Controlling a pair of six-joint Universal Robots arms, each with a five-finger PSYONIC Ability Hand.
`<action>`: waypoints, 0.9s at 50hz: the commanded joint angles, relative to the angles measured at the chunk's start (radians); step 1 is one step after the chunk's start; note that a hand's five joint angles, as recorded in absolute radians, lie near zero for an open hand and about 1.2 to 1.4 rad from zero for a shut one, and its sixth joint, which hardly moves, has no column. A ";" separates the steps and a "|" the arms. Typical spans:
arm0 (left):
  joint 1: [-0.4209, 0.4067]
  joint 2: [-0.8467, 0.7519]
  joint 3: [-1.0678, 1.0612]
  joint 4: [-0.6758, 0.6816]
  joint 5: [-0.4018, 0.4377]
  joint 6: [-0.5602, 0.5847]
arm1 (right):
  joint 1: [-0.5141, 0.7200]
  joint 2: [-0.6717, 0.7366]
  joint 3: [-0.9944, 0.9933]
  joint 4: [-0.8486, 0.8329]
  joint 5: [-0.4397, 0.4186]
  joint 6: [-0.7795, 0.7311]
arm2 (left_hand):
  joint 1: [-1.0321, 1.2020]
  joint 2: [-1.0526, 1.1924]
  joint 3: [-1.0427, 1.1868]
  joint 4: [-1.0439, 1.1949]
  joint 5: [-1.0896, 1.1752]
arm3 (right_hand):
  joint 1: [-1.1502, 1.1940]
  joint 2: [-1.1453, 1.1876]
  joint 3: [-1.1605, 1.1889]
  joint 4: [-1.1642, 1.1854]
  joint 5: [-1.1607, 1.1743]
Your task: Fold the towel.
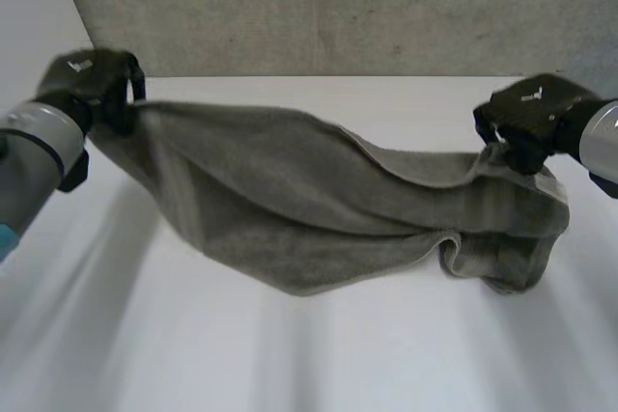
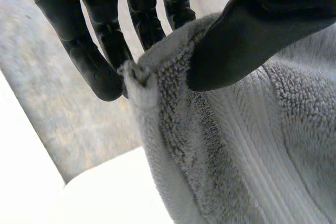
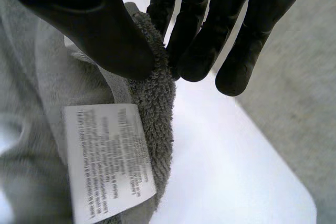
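Grey terry-cloth towel (image 1: 290, 209) is strung between both hands across the middle of the white table (image 1: 290, 364), in front of the grey speckled back wall (image 1: 338, 7)

Black left hand (image 1: 92, 84): on the towel's left end, grasping. Left wrist view shows the thumb (image 2: 247, 40) pressing a corner of the cloth against the fingers (image 2: 100, 51), with the corner tip poking out between them. It's a pinch grip, and the rest of the towel (image 2: 252, 156) hangs away below the palm

Black right hand (image 1: 531, 113): on the towel's right end, also grasping. Right wrist view shows the thumb (image 3: 100, 30) on one side of the terry edge (image 3: 155, 98) and the fingers (image 3: 199, 40) on the other, with the edge nipped between them. A white printed label (image 3: 107, 161) sits on the cloth just below the thumb, facing the camera. Print too small to read

Towel shape in head view:
- top edge runs hand to hand and dips toward the right hand
- body drapes down in a belly, lowest point roughly mid-span
- right end is bunched, with a rolled fold hanging under the right hand
- can't tell whether the lowest edge touches the table or hangs just above it

Hands are well apart, one at each side of the table. Left forearm, grey with a light-blue cap, comes in from the left side
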 commanded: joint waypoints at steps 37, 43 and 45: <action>-0.052 -0.222 0.291 0.282 -0.015 -0.016 | 0.124 0.190 -0.057 -0.768 0.030 0.022 | -0.078 -0.124 -0.148 -0.124 -0.271 | 0.069 0.086 0.052 0.050 0.063; -0.048 -0.230 0.121 0.299 0.019 0.013 | 0.124 0.198 0.058 -0.699 -0.021 0.023 | -0.078 -0.124 -0.148 -0.124 -0.271 | 0.069 0.086 0.052 0.050 0.063; -0.040 -0.237 0.028 0.302 0.034 0.058 | 0.116 0.211 0.130 -0.683 -0.046 0.025 | -0.078 -0.124 -0.148 -0.124 -0.271 | 0.069 0.086 0.052 0.050 0.063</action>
